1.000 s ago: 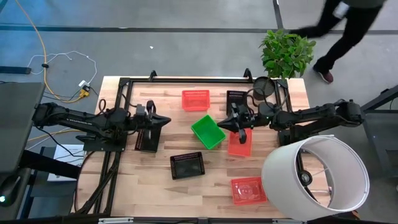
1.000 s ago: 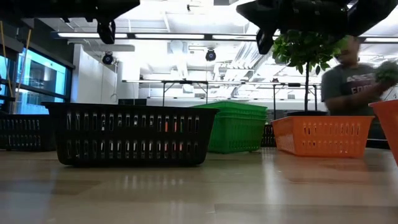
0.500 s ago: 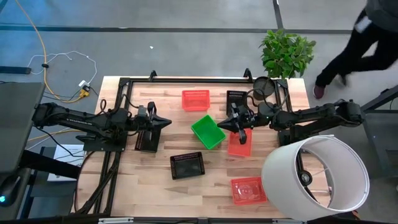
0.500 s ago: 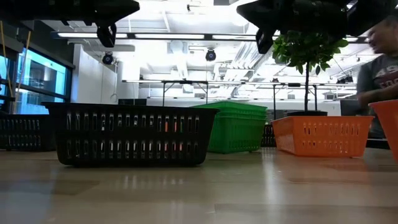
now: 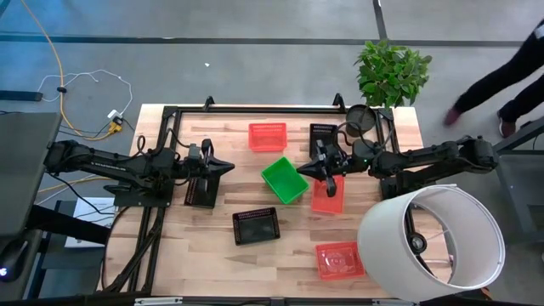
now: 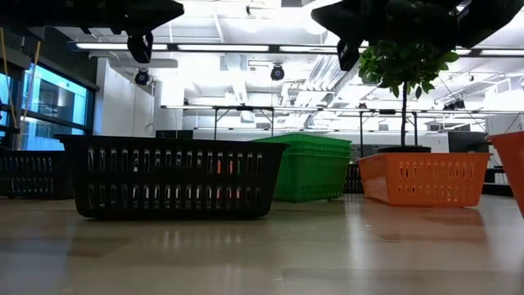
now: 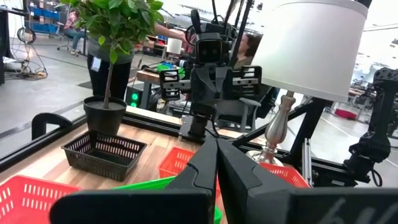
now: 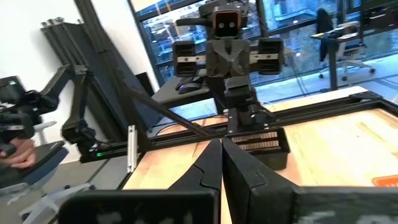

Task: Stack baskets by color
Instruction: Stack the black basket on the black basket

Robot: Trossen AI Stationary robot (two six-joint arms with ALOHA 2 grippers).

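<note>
Seven baskets rest by their bottoms on the wooden table: a red one and a black one at the far side, a green one in the middle, a red one to its right, and a black one and a red one nearer. Another black one lies on the left. My left gripper is shut and level above the table, over that left basket. My right gripper is shut and level, facing it above the green basket's right edge. Both are empty.
A large white lampshade covers the near right corner. A round black pot and a leafy plant stand at the far right corner. A black metal frame runs along the far and left edges. A person's legs show beyond the table.
The person beyond the table's far right corner has walked off toward the right. Both arms and all baskets have kept still.
</note>
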